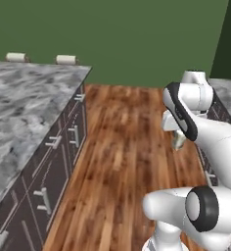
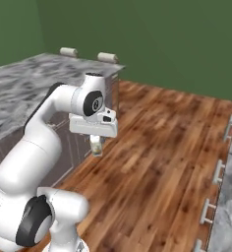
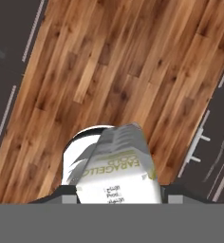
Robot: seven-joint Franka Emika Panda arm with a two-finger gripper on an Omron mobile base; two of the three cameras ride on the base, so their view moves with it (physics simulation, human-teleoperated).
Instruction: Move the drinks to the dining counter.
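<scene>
Wooden plank floor [image 1: 117, 162] between marble dining counter [image 1: 24, 112] and drawers, pincer [image 2: 96, 147] clasping a drink [image 3: 116, 171].

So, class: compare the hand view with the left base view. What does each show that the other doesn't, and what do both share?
Hand view alone: printed lettering on the drink held in the gripper.

Left base view alone: the dining counter's marble top, two stool backs at its far edge, and the green wall.

Both: the wooden floor, drawer fronts with metal handles, and the drink.
</scene>
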